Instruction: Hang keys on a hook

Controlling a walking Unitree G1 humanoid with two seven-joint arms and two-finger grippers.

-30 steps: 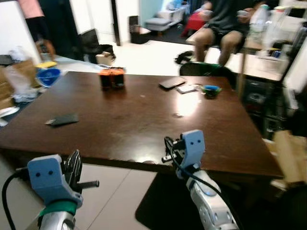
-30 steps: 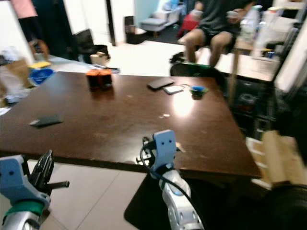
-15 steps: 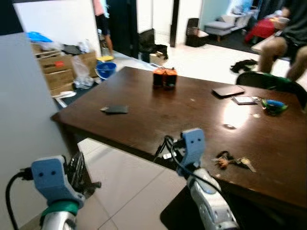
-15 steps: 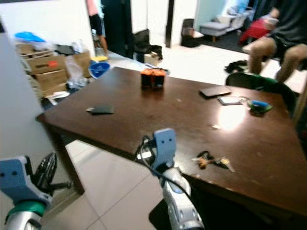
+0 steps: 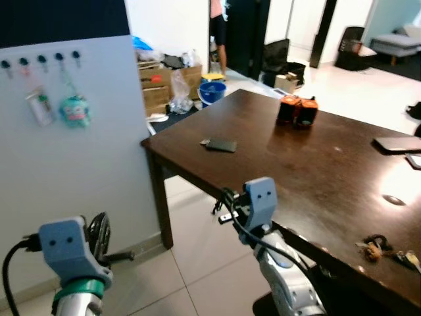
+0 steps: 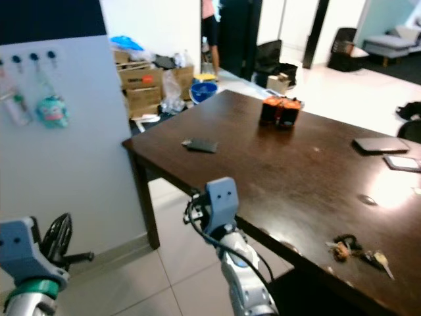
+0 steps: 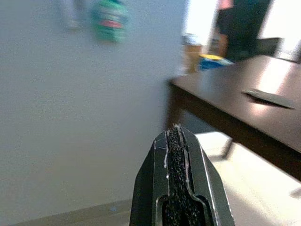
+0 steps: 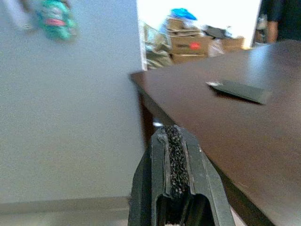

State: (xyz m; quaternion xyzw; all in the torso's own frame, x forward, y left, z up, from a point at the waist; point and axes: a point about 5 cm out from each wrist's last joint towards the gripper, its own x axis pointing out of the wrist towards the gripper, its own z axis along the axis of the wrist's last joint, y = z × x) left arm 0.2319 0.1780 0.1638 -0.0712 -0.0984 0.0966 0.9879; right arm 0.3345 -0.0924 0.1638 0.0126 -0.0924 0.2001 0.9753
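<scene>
**Tiled floor, dark counter, keys lying at its near right edge**

Pale floor tiles lie nearest, with both arms held low above them. At the lower left the left gripper has its two black fingers pressed together, nothing between them; its wrist view faces the grey wall. Just off the counter's near edge, the right gripper is likewise closed and empty, pointing past the counter's corner toward the same wall.

Beyond them stands the dark wooden counter. The keys lie on it near its front right edge, well apart from either gripper. Farther along rests a flat dark card near the left corner, then two orange-and-black objects side by side, and a flat dark device at the far right.

On the left, the grey wall carries a row of dark hooks; a teal pouch and a small pale tag hang from them. Farther back sit cardboard boxes, a blue bucket, and a person standing in the doorway.
</scene>
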